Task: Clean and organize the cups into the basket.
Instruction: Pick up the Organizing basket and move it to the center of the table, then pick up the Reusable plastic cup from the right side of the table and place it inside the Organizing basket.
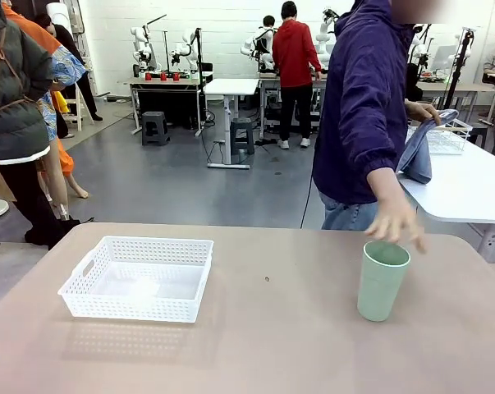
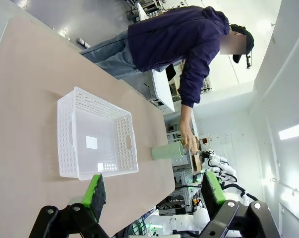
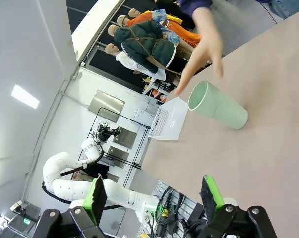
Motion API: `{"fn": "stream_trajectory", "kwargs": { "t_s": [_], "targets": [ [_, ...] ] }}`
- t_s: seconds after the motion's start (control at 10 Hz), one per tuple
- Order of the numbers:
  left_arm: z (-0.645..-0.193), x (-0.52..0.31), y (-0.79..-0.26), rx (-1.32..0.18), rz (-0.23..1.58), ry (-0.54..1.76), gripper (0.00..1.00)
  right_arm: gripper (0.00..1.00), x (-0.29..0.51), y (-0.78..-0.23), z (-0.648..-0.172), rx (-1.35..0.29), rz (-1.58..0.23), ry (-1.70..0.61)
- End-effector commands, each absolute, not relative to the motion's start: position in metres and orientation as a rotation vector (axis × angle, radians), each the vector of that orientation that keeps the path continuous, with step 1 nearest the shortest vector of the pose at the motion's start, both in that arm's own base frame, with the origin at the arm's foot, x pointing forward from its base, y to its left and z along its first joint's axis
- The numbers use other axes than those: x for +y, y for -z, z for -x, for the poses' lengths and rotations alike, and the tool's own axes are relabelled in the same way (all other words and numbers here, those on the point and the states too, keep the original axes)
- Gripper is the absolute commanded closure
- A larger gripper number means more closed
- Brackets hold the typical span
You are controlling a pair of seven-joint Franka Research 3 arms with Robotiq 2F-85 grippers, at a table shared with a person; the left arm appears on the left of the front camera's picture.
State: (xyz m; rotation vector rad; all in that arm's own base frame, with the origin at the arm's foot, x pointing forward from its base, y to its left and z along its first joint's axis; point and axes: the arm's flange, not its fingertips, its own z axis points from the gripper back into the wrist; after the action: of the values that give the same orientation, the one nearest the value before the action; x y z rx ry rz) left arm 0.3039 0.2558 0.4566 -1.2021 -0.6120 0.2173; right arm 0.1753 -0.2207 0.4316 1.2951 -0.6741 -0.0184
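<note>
While the left gripper [image 2: 154, 191] and right gripper [image 3: 153, 193] hang spread and empty, the green cup [image 1: 382, 279] stands lower right under a person's hand [image 1: 395, 220], which an early reach could strike.

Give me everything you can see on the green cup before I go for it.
The green cup is a pale mint, handleless tumbler, plastic by its look, tapering toward its base. It stands upright, mouth up, on the right side of the table, well apart from the basket. The person's hand hovers at its rim; contact is unclear.
</note>
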Motion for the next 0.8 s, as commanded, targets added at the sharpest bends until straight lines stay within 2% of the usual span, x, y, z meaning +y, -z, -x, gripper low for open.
{"fn": "stream_trajectory", "kwargs": {
  "t_s": [0.0,0.1,0.2,0.4,0.5,0.7],
  "targets": [
    [-0.3,0.257,-0.458,-0.608,1.194,-0.204,0.0,0.0,-0.221,-0.431,-0.175,-0.68,-1.305,0.013],
    [-0.304,0.256,-0.457,-0.612,1.202,-0.217,0.0,0.0,-0.221,-0.432,-0.175,-0.674,-1.295,0.018],
    [-0.316,0.244,-0.465,-0.551,1.108,-0.094,0.0,0.0,-0.209,-0.433,-0.195,-0.815,-1.16,-0.163],
    [-0.351,0.216,-0.496,-0.523,0.854,-0.011,0.0,0.0,-0.18,-0.444,-0.23,-0.99,-0.848,-0.38],
    [-0.373,0.2,-0.513,-0.5,0.743,0.043,0.0,0.0,-0.166,-0.446,-0.249,-0.992,-0.713,-0.575],
    [-0.422,0.161,-0.525,-0.367,0.537,0.083,0.0,0.0,-0.139,-0.435,-0.291,-0.941,-0.625,-0.775]
  ]
}}
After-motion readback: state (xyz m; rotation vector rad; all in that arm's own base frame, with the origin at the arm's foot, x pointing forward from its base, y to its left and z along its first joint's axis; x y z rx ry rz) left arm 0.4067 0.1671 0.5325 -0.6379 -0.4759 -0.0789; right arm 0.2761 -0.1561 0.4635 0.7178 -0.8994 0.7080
